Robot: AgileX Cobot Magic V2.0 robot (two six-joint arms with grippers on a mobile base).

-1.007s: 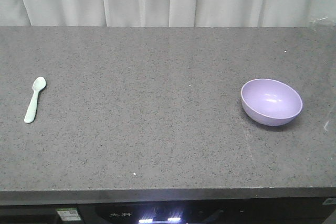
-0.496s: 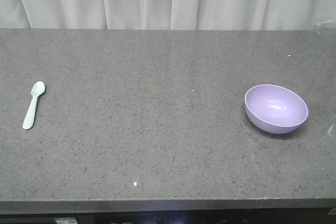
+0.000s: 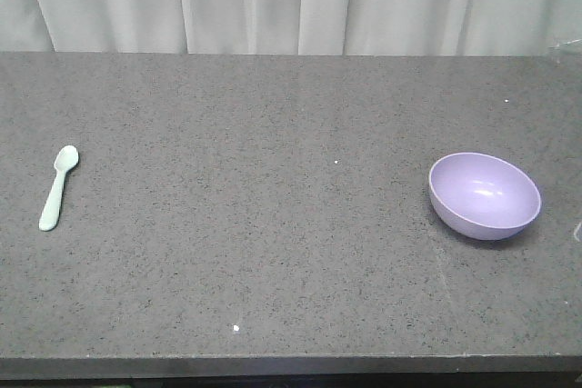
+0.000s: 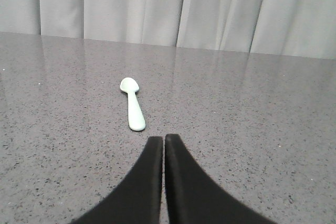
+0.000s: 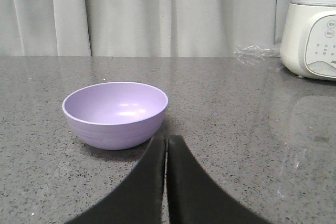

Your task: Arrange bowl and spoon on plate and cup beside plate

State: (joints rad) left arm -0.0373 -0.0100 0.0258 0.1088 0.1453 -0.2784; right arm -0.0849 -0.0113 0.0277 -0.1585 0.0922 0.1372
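A lavender bowl (image 3: pixel 485 195) stands upright on the right of the grey counter; the right wrist view has it (image 5: pixel 115 113) just ahead and left of my right gripper (image 5: pixel 166 139), which is shut and empty. A pale mint spoon (image 3: pixel 59 187) lies on the left of the counter, scoop pointing away. In the left wrist view the spoon (image 4: pixel 132 109) lies a little ahead and left of my left gripper (image 4: pixel 164 138), also shut with nothing held. The plate and the cup are out of view.
A white blender base (image 5: pixel 311 38) stands at the counter's far right, with crumpled clear plastic (image 5: pixel 253 54) beside it. Grey curtains (image 3: pixel 291 2) hang behind the counter. The counter's front edge (image 3: pixel 291 365) runs along the bottom.
The front view has shifted: bowl and spoon now sit lower in the frame, and the dark panel below the counter edge has dropped out of sight. Neither object has moved on the counter.
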